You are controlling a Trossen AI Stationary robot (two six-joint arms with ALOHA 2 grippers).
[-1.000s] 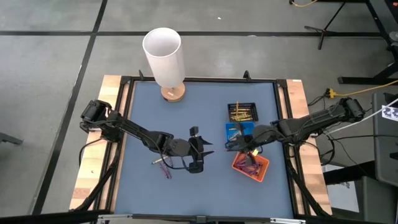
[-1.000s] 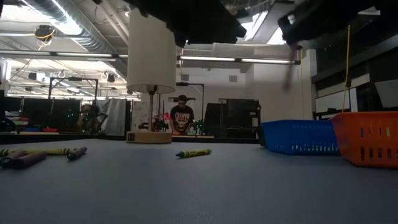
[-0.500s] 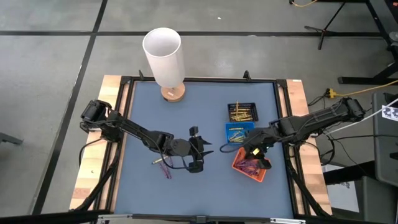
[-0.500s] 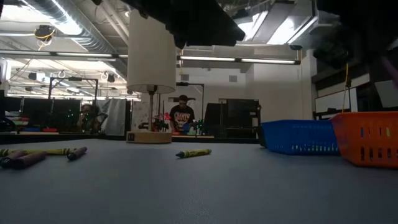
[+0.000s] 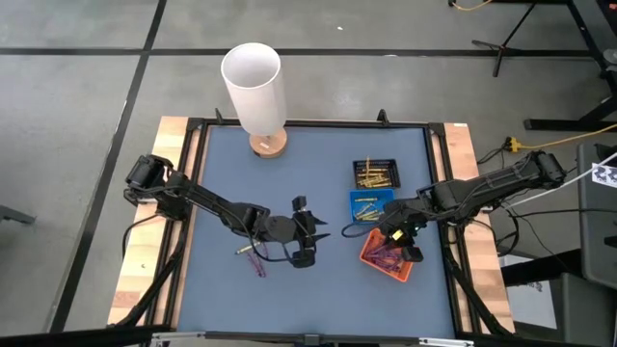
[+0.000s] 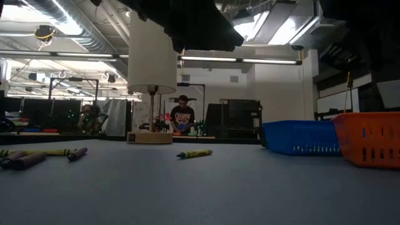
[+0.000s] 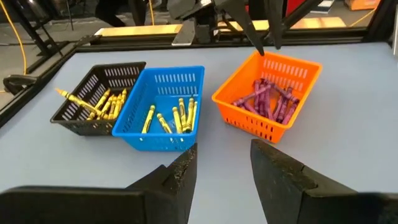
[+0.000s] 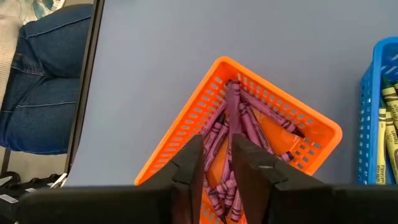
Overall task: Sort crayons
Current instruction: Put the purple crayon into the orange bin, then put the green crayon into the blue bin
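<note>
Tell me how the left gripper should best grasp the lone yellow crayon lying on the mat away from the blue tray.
Probably from straight above, at mid-length. The yellow crayon lies flat and alone on the mat, well clear of the blue tray, so fingers should straddle its thin width, closing across the long axis. The left gripper hovers nearby.

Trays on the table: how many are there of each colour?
black tray: 1
blue tray: 1
orange tray: 1
Total: 3 trays
</note>
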